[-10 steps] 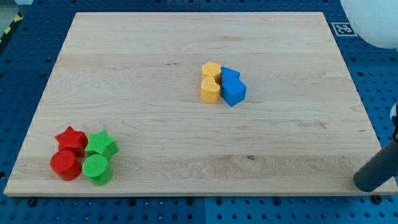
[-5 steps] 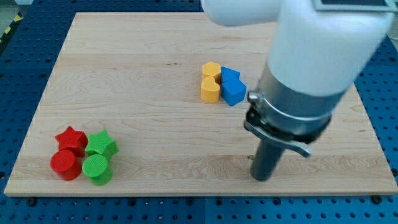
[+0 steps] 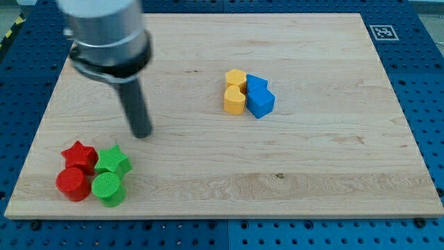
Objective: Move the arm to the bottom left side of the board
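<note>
Board of pale wood lies on a blue pegboard table. My tip, a bare rod with nothing to open or close, is in motion; it is above and right of the green star in the view, in the board's lower left.

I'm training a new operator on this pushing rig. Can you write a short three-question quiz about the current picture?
1. True or false: my tip touches the green star-shaped block.
2. Which blocks lie nearest my tip? A) the yellow blocks and blue blocks B) the red star-shaped block, red round block, green star-shaped block and green round block
3. Fill in: the red and green cluster sits toward the view's bottom ____ of the wooden board.

Key: 1 false, the tip stands apart, above and right of it; 2 B; 3 left.
</note>
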